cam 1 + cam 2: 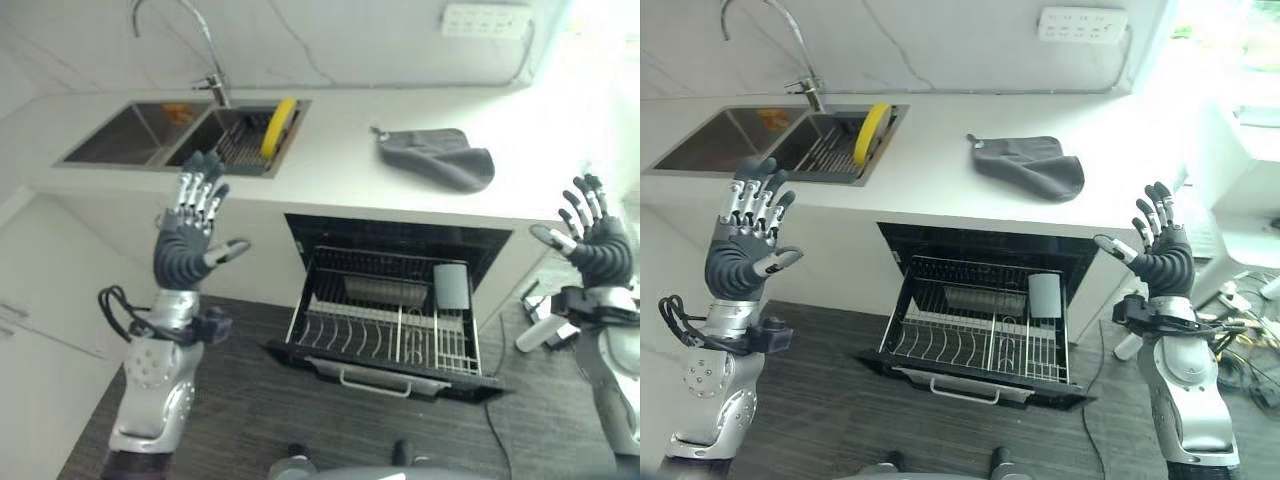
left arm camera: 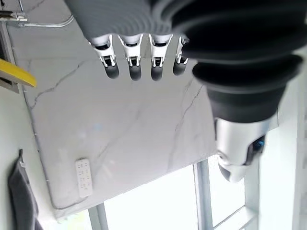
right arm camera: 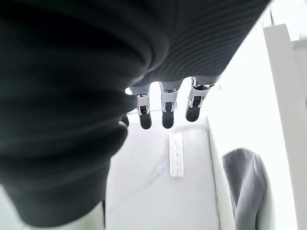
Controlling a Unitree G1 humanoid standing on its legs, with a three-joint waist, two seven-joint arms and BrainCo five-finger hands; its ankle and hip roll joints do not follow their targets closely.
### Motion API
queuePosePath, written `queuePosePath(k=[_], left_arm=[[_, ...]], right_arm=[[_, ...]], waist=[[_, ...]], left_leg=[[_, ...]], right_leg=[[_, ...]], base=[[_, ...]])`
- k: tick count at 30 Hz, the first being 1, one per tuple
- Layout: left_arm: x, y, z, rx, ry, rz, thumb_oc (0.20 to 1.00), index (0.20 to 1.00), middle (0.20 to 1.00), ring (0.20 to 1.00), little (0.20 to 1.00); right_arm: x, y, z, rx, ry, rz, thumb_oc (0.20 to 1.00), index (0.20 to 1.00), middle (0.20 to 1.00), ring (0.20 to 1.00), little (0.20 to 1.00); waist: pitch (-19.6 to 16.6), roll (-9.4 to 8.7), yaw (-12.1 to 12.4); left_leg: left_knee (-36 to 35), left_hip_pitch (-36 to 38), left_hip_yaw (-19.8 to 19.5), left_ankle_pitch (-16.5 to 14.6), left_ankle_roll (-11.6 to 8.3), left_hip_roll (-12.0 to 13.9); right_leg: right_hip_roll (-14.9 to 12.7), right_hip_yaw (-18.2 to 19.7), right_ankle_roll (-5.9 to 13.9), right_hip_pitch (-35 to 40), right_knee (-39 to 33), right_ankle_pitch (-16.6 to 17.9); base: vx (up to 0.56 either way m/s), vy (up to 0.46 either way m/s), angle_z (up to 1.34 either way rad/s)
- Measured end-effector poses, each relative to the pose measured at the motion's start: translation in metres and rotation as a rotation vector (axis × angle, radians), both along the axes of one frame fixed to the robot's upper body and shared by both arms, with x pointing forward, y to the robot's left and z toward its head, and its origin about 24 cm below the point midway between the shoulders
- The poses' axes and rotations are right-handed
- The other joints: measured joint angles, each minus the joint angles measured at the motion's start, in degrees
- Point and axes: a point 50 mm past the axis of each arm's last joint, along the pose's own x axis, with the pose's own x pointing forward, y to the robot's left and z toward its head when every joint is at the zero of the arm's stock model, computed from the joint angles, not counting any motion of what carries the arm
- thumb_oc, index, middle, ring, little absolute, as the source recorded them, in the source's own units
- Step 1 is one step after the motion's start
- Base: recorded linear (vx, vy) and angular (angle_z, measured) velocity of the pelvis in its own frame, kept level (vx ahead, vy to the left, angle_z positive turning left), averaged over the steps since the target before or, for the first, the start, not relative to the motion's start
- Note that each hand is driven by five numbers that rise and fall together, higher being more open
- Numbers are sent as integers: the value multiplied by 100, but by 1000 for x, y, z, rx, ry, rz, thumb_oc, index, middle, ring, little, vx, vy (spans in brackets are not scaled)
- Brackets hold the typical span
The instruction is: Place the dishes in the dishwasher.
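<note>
Standing on edge, yellow plate (image 1: 873, 130)

eyes: high up, look down at counter (image 1: 350, 170) and dishwasher (image 1: 385, 320) | wrists: close, look up past fingers | all share grey cloth (image 1: 1032, 165)
</note>
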Motion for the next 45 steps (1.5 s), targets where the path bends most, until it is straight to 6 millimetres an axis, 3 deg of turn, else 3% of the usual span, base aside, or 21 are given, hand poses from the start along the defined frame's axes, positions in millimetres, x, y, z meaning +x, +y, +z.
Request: queuePosePath(k=[2, 4, 5, 6, 8, 10, 12, 14, 15, 16, 17, 18, 20, 22, 25, 35, 37, 38, 40, 42, 45], left_arm=[[1, -2, -2, -21, -3, -6, 1000, 1000, 1000, 1000, 1000], [4, -6, -8, -28, 23, -23, 1000, 1000, 1000, 1000, 1000], [4, -5, -9, -45, 26, -25, 1000, 1000, 1000, 1000, 1000], [4, -2, -8, -27, 23, -21, 1000, 1000, 1000, 1000, 1000], [7, -2, -3, 11, 12, -38, 1000, 1000, 1000, 1000, 1000], [7, 0, -1, 69, 27, -61, 1000, 1000, 1000, 1000, 1000], [8, 3, 4, 115, 24, -84, 1000, 1000, 1000, 1000, 1000], [5, 8, 2, 96, 40, -83, 1000, 1000, 1000, 1000, 1000], [3, 16, 4, 81, 33, -50, 1000, 1000, 1000, 1000, 1000], [4, 16, 4, 59, 29, -48, 1000, 1000, 1000, 1000, 1000], [5, 11, 6, 44, 13, -63, 1000, 1000, 1000, 1000, 1000], [9, 4, 9, 26, -6, -91, 1000, 1000, 1000, 1000, 1000], [16, -11, 11, -6, -13, -147, 1000, 1000, 1000, 1000, 1000], [16, -14, 9, -14, 2, -158, 1000, 1000, 1000, 1000, 1000], [16, -15, 6, -45, 8, -157, 1000, 1000, 1000, 1000, 1000], [11, -16, 7, -28, 14, -170, 1000, 1000, 1000, 1000, 1000], [11, -17, 7, -19, 19, -175, 1000, 1000, 1000, 1000, 1000], [9, -17, 7, -22, 21, -174, 1000, 1000, 1000, 1000, 1000], [9, -17, 5, -25, 31, -176, 1000, 1000, 1000, 1000, 1000], [10, -17, 5, -16, 29, -182, 1000, 1000, 1000, 1000, 1000], [16, -11, -8, -40, 98, -140, 1000, 1000, 1000, 1000, 1000]], right_arm=[[0, -1, 0, 0, 3, -4, 1000, 1000, 1000, 1000, 1000], [3, 2, 5, -14, 3, 5, 1000, 1000, 1000, 1000, 1000], [5, 5, 20, -60, -34, 25, 1000, 1000, 1000, 1000, 1000], [6, 8, 17, -31, -37, 28, 1000, 1000, 1000, 1000, 1000], [2, 9, 9, -11, 2, 19, 1000, 1000, 1000, 1000, 1000], [0, 8, 1, 18, 37, -2, 1000, 1000, 1000, 1000, 1000], [-18, -5, -2, 52, 31, -84, 1000, 1000, 1000, 1000, 1000], [-20, -4, -8, 73, 47, -86, 1000, 1000, 1000, 1000, 1000], [-14, 9, -14, 115, 53, -42, 1000, 1000, 1000, 1000, 1000], [-11, 15, -16, 114, 61, -9, 1000, 1000, 1000, 1000, 1000], [-9, 17, -14, 112, 54, 1, 1000, 1000, 1000, 1000, 1000], [-4, 20, -8, 109, 22, 8, 1000, 1000, 1000, 1000, 1000], [2, 23, 1, 76, -14, 31, 1000, 1000, 1000, 1000, 1000], [1, 18, 5, 36, -20, 18, 1000, 1000, 1000, 1000, 1000], [-9, 3, -5, 29, 22, -46, 1000, 1000, 1000, 1000, 1000], [-2, 6, -2, 49, -14, -37, 1000, 1000, 1000, 1000, 1000], [1, 3, -12, 57, 25, -50, 1000, 1000, 1000, 1000, 1000], [-3, -1, -11, 52, 26, -71, 1000, 1000, 1000, 1000, 1000], [-1, -3, -9, 46, 20, -77, 1000, 1000, 1000, 1000, 1000], [1, -1, -6, 54, 4, -71, 1000, 1000, 1000, 1000, 1000], [15, 4, -4, 60, -1, -40, 1000, 1000, 1000, 1000, 1000]], waist=[[2, 43, -96], [10, 69, -182], [3, 364, -178], [24, 180, -195], [133, -142, -151], [176, -182, -106], [206, -337, 61], [217, -365, 128], [262, -336, 226], [271, -280, 233], [265, -250, 212], [264, -240, 213], [232, -275, 98], [221, -251, 18], [164, -123, -209], [-93, -166, -229], [-82, -479, -197], [-67, -651, -154], [-15, -536, -227], [-37, -492, -352], [55, -133, -277]], left_leg=[[128, -151, -9, 2, -7, 321], [256, -288, -32, -2, 1, 340], [305, -305, -148, -155, 48, 75], [239, -247, -23, -214, -156, -288], [533, -441, 165, -419, 185, -815], [670, -502, 135, -513, 416, -984], [1123, -712, 9, -695, 809, -1394], [1008, -612, 155, -695, 1055, -1560], [817, -508, 333, -636, 1229, -1515], [672, -394, 328, -551, 1277, -1452], [461, -300, 306, -412, 1294, -1431], [294, -296, 249, -314, 1340, -1441], [113, -270, 222, -234, 1330, -1603], [7, -156, 220, -234, 1326, -1903], [0, -95, 42, -232, 1329, -2043], [24, 12, 213, -384, 1080, -1838], [1872, -1043, 225, -336, 664, -1919], [3263, -1841, 678, -230, 193, -1750], [4247, -2280, 863, -531, 289, -931], [2760, -1859, 1307, -578, 389, -471], [-167, -1114, 623, -378, 175, -561]], right_leg=[[-136, 141, 204, 22, -159, 190], [-467, 251, 478, -50, -173, 298], [-789, 473, 787, -145, -153, 405], [-1161, 576, 917, -143, -151, 445], [-1704, 574, 839, -198, 11, 853], [-1831, 573, 585, -319, 254, 1495], [-2173, 660, 636, -602, 807, 2148], [-2261, 520, -44, -840, 834, 2835], [-2097, 248, 413, -977, 1189, 2351], [-1811, -11, 814, -1013, 1690, 1464], [-1170, -2, 965, -987, 2157, 514], [-467, 132, 875, -978, 2458, -275], [389, 206, 473, -970, 2491, -852], [622, 257, 274, -867, 2184, -934], [650, 982, 238, -461, 1498, -956], [714, 546, 99, 368, 318, -549], [514, 344, -134, -6, 782, -573], [282, 97, -253, 13, 645, -449], [452, -106, -569, 215, 541, -637], [442, -65, -361, 283, 328, -600], [422, 326, -190, 319, -155, -228]], base=[[-3, 580, -47], [-52, 798, -42], [-83, 995, -50], [-72, 850, -23], [-43, 535, 24], [-53, 590, 36], [-73, 580, 41], [-112, 445, -20], [-94, 352, -59], [-57, 300, -43], [-52, 387, -9], [4, 293, 12], [47, 223, 20], [74, 125, 13], [84, 27, 30], [130, -138, 13], [38, -195, 26], [59, -101, 9], [103, 27, 19], [197, 194, 22], [338, 211, -43]])
